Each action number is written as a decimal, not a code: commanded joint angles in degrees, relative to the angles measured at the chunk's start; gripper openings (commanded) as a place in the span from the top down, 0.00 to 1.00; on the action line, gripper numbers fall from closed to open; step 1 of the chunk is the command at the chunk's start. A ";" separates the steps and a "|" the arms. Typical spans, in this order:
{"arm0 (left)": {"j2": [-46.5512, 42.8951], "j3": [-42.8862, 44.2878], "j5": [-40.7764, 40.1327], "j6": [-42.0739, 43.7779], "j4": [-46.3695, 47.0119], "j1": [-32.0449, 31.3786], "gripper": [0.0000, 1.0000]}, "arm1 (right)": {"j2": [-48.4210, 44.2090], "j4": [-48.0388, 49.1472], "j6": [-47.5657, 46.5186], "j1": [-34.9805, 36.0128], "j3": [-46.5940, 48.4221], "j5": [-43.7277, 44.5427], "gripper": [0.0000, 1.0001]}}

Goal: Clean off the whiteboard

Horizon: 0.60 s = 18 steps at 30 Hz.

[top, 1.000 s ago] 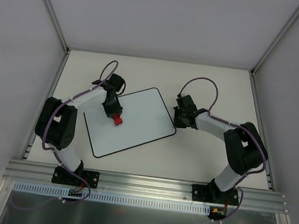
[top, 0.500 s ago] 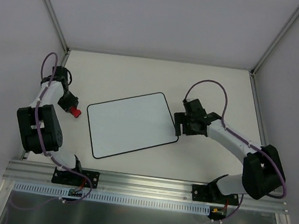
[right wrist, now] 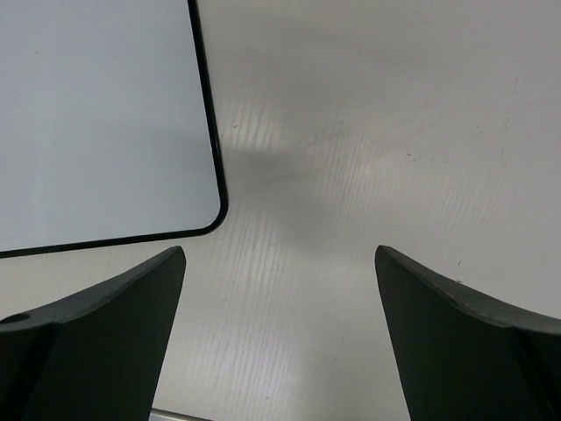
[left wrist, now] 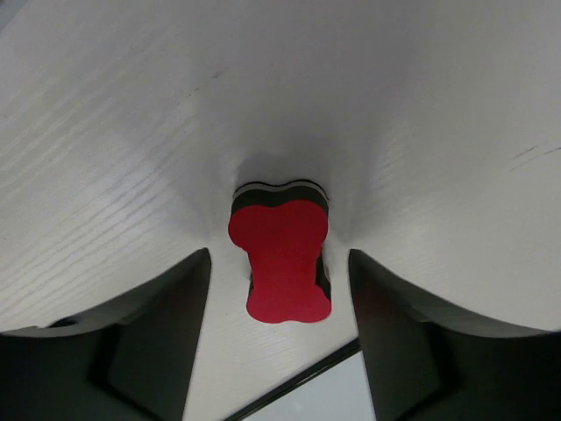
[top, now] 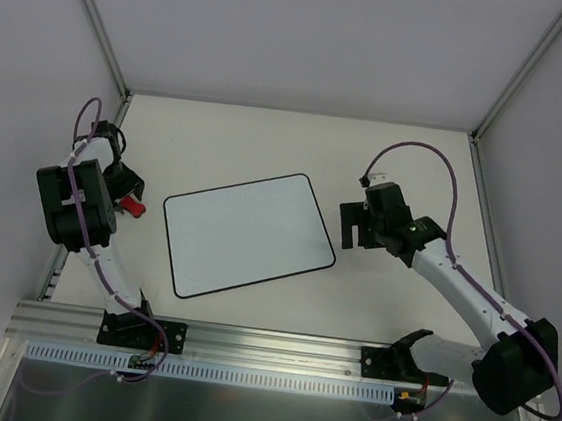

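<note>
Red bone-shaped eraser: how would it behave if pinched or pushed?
The red bone-shaped eraser looks like foam over a dark felt-like layer, so probably light and slightly squashy. Lying flat on the white table, it should slide rather than roll. Its narrow waist likely offers a sure hold.

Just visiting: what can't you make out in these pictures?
Top view: any faint ink left on the whiteboard is too small to tell; the red eraser is too small to show its shape.
Left wrist view: the eraser's underside is hidden by its own red top; the bottom edge cuts off all but a corner of the whiteboard.
Right wrist view: the left and top edges cut off most of the whiteboard.
</note>
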 commanded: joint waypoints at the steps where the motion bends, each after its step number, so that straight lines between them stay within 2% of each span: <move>1: -3.03 1.33 0.45 0.78 -1.16 0.47 0.33 | -3.03 -2.06 -1.49 -1.09 2.49 1.80 0.06; 3: -5.14 0.72 0.72 1.04 -1.25 0.56 0.15 | -4.69 -2.24 -1.58 -1.53 2.84 2.32 0.05; 4: -7.93 -0.16 0.72 1.48 -1.25 0.56 0.01 | -5.40 -2.50 -1.58 -1.80 3.10 2.68 0.05; 9: -20.42 -2.62 7.99 6.13 -1.86 0.56 0.01 | -10.57 -5.13 -4.38 -2.68 9.14 8.72 0.04; 11: -28.76 -3.59 11.25 9.91 -2.21 0.47 0.01 | -12.16 -6.02 -5.88 -3.03 12.14 11.28 0.01; 14: -40.28 -3.68 14.34 16.06 -2.22 0.38 0.01 | -14.80 -6.64 -10.97 -3.12 17.68 17.43 0.01; 18: -52.85 -3.24 16.09 18.53 -2.13 0.38 0.01 | -15.95 -6.37 -15.29 -3.12 25.15 27.70 0.01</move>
